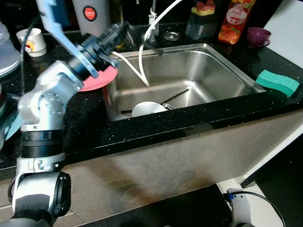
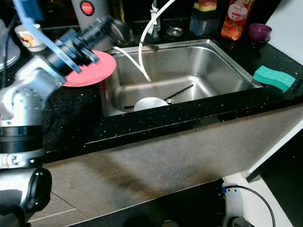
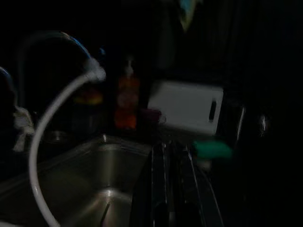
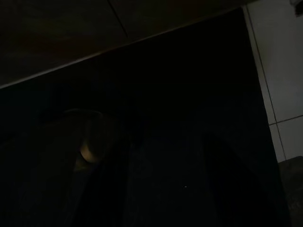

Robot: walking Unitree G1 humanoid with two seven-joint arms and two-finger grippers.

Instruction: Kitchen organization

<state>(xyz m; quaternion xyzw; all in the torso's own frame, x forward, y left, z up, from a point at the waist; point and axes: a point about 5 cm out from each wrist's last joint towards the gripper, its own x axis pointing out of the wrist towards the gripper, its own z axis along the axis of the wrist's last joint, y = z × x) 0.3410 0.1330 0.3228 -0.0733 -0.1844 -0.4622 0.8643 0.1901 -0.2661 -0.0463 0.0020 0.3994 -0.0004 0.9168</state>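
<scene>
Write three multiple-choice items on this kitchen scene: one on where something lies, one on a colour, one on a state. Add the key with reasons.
1. Where does the green sponge lie?
A. in the sink
B. on the counter right of the sink
C. on the floor

2. What colour is the plate at the left gripper?
A. pink-red
B. blue
C. white

3. How does the white bowl stand?
A. on the counter
B. stacked on the plate
C. in the sink basin

Key: 1 B, the sponge rests on the black counter at the sink's right edge. 2 A, the plate by the sink's left rim is pink-red. 3 C, the bowl sits at the basin's front beside a dark utensil.
</scene>
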